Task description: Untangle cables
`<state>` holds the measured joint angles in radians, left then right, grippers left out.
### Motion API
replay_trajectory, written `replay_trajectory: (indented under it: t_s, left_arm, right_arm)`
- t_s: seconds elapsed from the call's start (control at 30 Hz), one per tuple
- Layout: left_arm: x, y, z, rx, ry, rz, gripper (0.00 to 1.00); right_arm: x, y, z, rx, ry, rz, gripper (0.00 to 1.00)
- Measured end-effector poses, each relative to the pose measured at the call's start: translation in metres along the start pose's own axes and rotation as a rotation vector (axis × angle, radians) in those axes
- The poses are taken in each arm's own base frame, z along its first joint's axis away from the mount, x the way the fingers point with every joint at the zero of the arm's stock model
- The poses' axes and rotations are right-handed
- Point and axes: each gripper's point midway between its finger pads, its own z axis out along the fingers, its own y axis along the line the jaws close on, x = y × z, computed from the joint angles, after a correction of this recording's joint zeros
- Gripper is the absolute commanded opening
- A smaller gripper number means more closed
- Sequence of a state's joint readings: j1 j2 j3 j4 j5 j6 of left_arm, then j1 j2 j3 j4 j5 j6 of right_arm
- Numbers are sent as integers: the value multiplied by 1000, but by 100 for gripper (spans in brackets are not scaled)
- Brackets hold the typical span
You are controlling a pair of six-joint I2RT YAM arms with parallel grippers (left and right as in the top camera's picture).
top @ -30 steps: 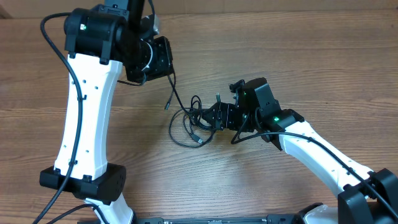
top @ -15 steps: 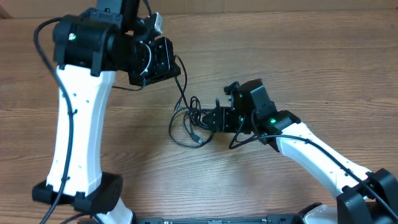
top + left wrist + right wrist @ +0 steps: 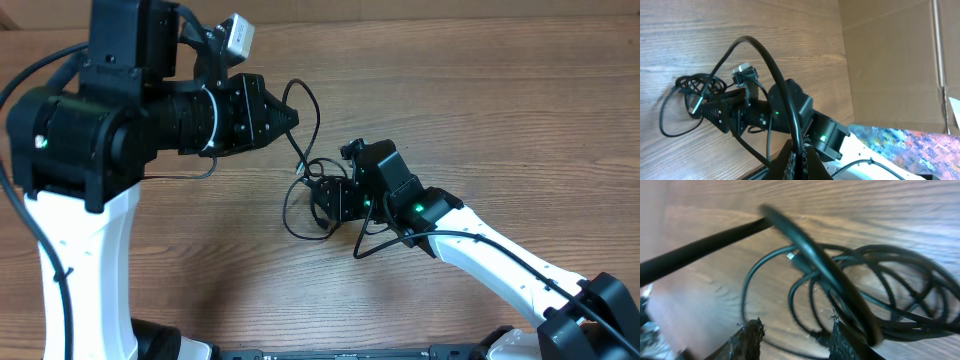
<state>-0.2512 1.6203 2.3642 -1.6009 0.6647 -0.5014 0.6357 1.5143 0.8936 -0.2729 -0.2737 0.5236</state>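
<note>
- One thin black cable is clamped in the closed left gripper and arched towards the tangle.
- The tangled black cables are spread on the brown wooden table; the right gripper is held partly apart at them.

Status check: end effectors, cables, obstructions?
Left end effector shut on thin black cable, raised. Right end effector at tangled black coil, grip unclear. No obstruction seen.

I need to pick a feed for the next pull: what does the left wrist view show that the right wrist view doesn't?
Only the left wrist: the left gripper shut on one cable strand arcing upward, and the right gripper at the cable tangle. Only the right wrist: a close view of the loops, beyond its spread fingertips. Both: that tangle on the wooden table.
</note>
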Motion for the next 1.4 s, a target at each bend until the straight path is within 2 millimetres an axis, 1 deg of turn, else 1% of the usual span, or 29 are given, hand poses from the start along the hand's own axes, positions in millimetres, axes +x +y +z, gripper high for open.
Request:
replay_trajectory:
  t_s: [0.23,0.47,0.67,0.73,0.83,0.93,1.03,1.17,1.3,1.4]
  left_arm:
    - [5,-9,-10,25,-19,18,4]
    - [8,-12,-12,40,-14,10,4]
    - [13,-32,-16,144,15,36,4]
    - [14,-37,-18,167,12,49,4]
    - [9,-42,-25,191,-23,75,4]
    - [-3,-40,-35,196,-85,88,4]
    - [-17,-30,-50,177,-158,74,4]
    - [-29,-8,-65,115,-232,12,4]
    - [-38,29,-75,-28,-302,-115,4]
    - [-40,69,-88,-197,-369,-251,4]
  right_arm:
    - [-7,-20,-1,111,-47,6,45]
    - [-8,-39,-5,213,-73,33,45]
    - [-8,-59,-11,324,-108,122,46]
    - [-9,-61,-12,333,-113,131,46]
    - [-9,-62,-13,341,-118,143,46]
    - [-9,-63,-14,347,-120,148,46]
    - [-9,-63,-15,353,-119,151,46]
    - [-8,-66,-18,373,-120,174,46]
    - [-7,-72,-21,408,-131,200,46]
    - [-7,-74,-23,422,-137,209,46]
